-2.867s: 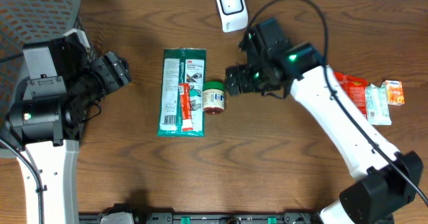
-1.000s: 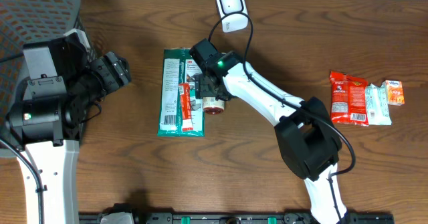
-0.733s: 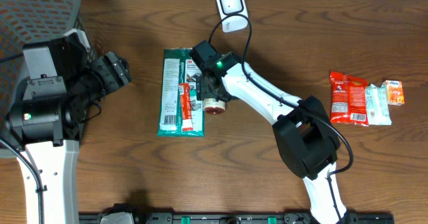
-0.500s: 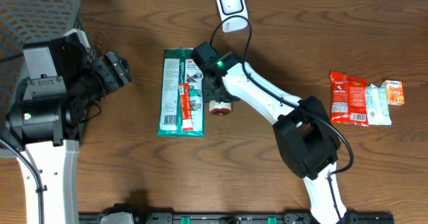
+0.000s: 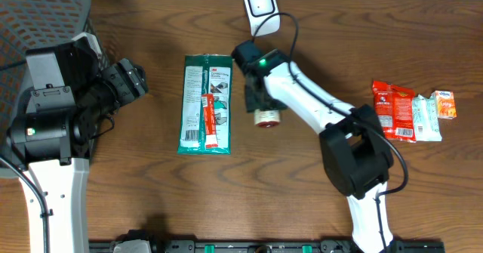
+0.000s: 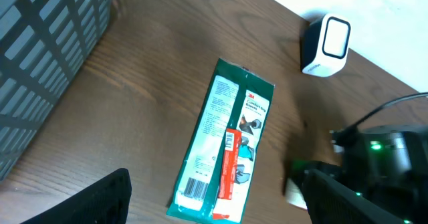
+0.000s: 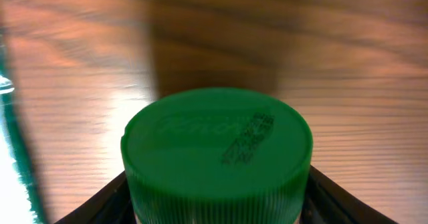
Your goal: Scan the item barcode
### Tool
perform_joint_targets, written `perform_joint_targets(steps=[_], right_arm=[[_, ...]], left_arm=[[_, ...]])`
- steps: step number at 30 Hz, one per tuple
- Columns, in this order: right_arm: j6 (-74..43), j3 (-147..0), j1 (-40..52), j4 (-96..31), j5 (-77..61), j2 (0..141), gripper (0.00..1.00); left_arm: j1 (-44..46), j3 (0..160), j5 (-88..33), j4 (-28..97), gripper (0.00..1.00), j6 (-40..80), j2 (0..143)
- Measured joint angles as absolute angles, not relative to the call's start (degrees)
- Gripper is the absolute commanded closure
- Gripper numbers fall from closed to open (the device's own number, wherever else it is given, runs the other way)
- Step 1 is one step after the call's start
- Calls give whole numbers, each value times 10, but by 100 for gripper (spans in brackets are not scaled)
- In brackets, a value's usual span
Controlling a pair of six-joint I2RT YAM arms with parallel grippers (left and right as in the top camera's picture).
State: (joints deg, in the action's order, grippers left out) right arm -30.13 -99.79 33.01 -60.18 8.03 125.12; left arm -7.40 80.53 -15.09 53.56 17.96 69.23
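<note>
Gripping the green-lidded jar by the scanner

Right tool is clamped on the little green-lidded jar, fingers snug against the lid's sides. The jar's just right of the green 3M pack, below the white scanner and not touching it. Left tool hangs spread wide, gripping nothing, off to the left.

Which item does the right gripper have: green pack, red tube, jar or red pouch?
The jar, green lid up, sits between the fingers of the right gripper. Green pack, red tube and red pouch lie untouched.
</note>
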Motion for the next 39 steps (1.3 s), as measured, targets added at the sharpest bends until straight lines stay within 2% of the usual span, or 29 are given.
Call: perform_joint_targets(steps=[11,16,25,28,33,36,39], right_arm=[[-204,-998,273,-622,107,1244,46],[-197,-997,272,-622,107,1244,38],[-190,-962,273,-603,105,1239,35],[-191,-952,273,-591,106,1235,27],[-186,-947,272,-582,97,1235,7],[-186,-951,265,-585,61,1235,2],[-186,-961,248,-596,13,1235,1]], left_arm=[[-74,805,-151,536,18,180,692],[-74,805,-151,536,18,180,692],[-74,805,-151,536,18,180,692],[-74,805,-151,536,18,180,692],[-74,805,-151,536,18,180,692],[-74,805,-151,536,18,180,692],[-74,805,-151,536,18,180,692]])
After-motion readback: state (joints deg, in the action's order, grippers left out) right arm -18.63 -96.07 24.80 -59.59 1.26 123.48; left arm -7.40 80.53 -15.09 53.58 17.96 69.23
